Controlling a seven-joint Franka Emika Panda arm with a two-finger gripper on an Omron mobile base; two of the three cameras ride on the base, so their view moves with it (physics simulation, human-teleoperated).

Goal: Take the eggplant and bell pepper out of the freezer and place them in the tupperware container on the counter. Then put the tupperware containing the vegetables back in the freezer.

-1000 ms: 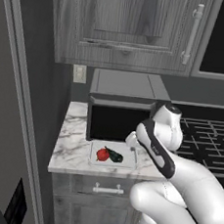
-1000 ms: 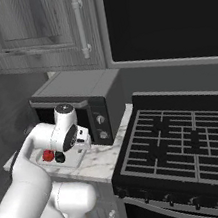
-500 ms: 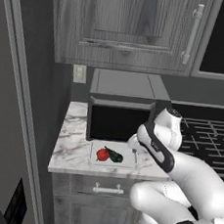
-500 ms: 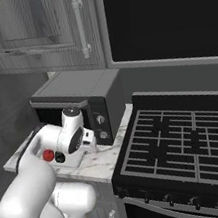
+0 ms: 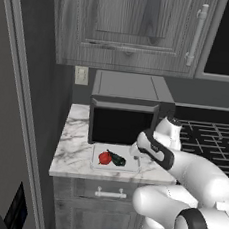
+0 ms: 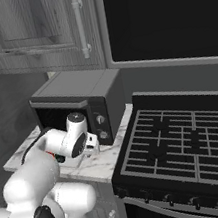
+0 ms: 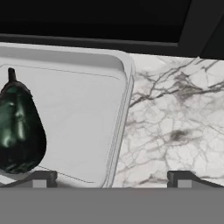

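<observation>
The tupperware container lies on the counter in front of the microwave. Inside it the red bell pepper and the dark eggplant lie side by side. My gripper hovers low over the container's right end, open and holding nothing. In the hand view the eggplant lies at the left of the tupperware container. The open gripper straddles the container's right rim, with bare marble counter to the right. The freezer's grey door stands at the far left.
A black-fronted microwave stands right behind the container. Grey upper cabinets hang above. The black stove grates lie to the right of the counter. A silver drawer handle sits below the counter edge.
The hand has dropped a little and moved slightly right, over the container's right end. The vegetables and container have not moved, and the jaws stayed open.
</observation>
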